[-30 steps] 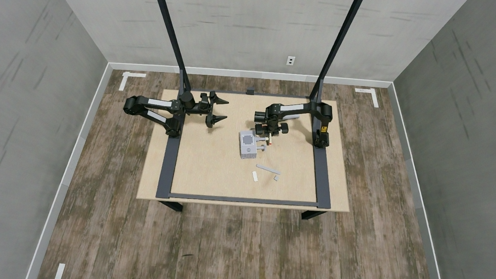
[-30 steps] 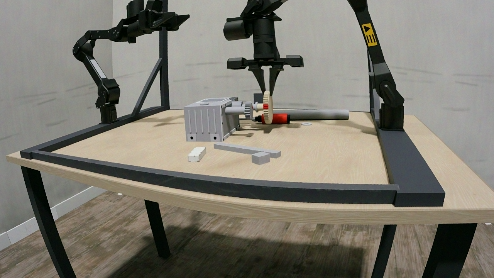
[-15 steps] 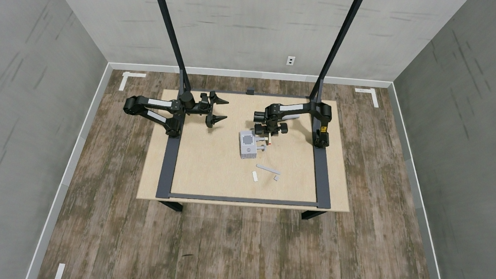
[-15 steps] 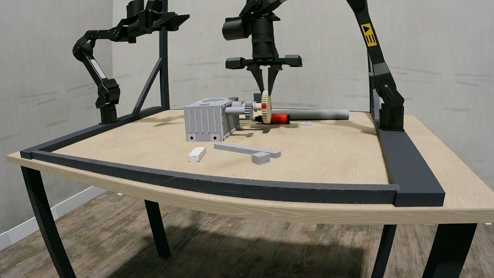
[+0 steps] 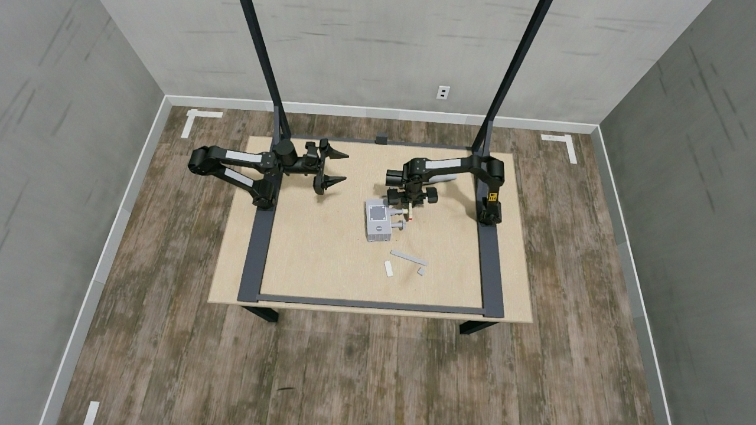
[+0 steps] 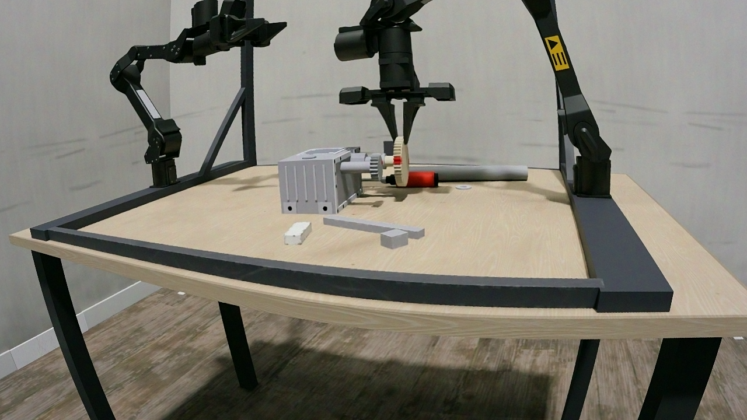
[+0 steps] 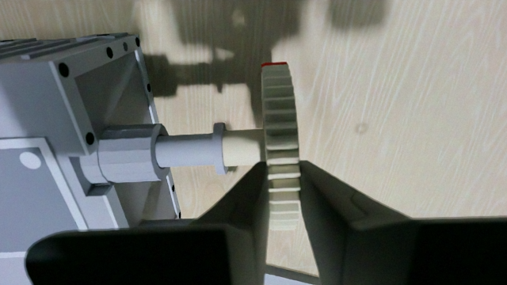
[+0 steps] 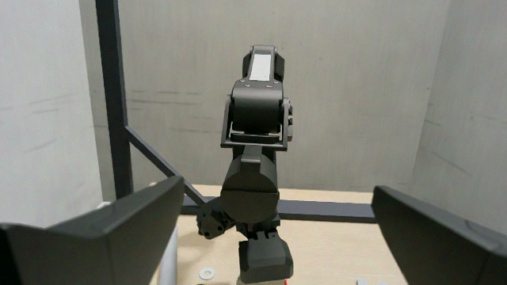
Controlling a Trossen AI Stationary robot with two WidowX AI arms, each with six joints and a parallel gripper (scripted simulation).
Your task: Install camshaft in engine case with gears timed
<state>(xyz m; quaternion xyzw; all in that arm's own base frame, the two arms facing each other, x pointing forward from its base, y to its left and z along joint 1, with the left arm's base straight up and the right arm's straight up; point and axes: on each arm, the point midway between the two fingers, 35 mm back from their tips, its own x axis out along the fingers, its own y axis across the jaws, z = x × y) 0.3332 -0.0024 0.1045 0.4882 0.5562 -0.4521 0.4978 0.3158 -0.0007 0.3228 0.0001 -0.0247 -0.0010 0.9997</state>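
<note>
Left hand [image 5: 411, 203] [image 6: 400, 142] [image 7: 283, 163] [image 8: 265, 259] pinches the big cream toothed gear [image 5: 410, 213] [image 6: 401, 175] [image 7: 280, 115] [image 8: 261, 283]; right hand [image 5: 346, 166] [image 6: 276, 31] [image 8: 279, 187] gapes wide; full seating and timed meshing with the small grey gear [image 5: 403, 225] [image 6: 375, 168] are left.

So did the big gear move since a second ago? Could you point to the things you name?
Yes, a little: the big gear [image 5: 410, 212] [image 6: 401, 171] [image 7: 282, 127] [image 8: 261, 283] is closer to the engine case [image 5: 378, 232] [image 6: 309, 182] [image 7: 32, 103], which hasn't moved.
</note>
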